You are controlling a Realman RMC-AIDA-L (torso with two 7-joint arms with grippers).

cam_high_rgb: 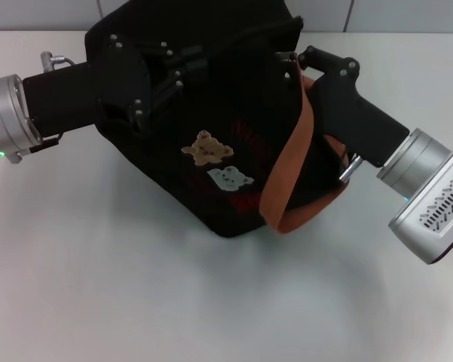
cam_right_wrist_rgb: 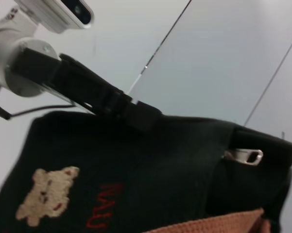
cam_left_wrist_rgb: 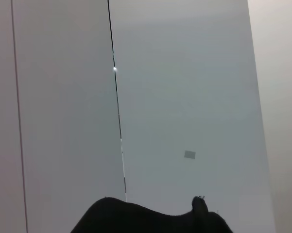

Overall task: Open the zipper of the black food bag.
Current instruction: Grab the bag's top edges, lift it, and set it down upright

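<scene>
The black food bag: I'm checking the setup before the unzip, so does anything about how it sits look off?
Yes. The black food bag is tipped, one bottom corner on the table, instead of standing flat. The left gripper and right gripper are at its top edge. One orange strap hangs loose down its side.

Head view: the fingertips of the left gripper [cam_high_rgb: 182,64] merge with the black food bag [cam_high_rgb: 211,143] at upper centre; the jaw gap is unreadable. The right gripper [cam_high_rgb: 298,60] tips are hidden at the bag's top right edge. The zipper [cam_high_rgb: 249,38] line is barely distinguishable against black fabric. Left wrist view: only a dark fabric hump [cam_left_wrist_rgb: 150,218] appears, cut off by the bottom edge. Right wrist view: the bag runs off the bottom and left edges; the red lettering [cam_right_wrist_rgb: 104,206] is partly cropped.
</scene>
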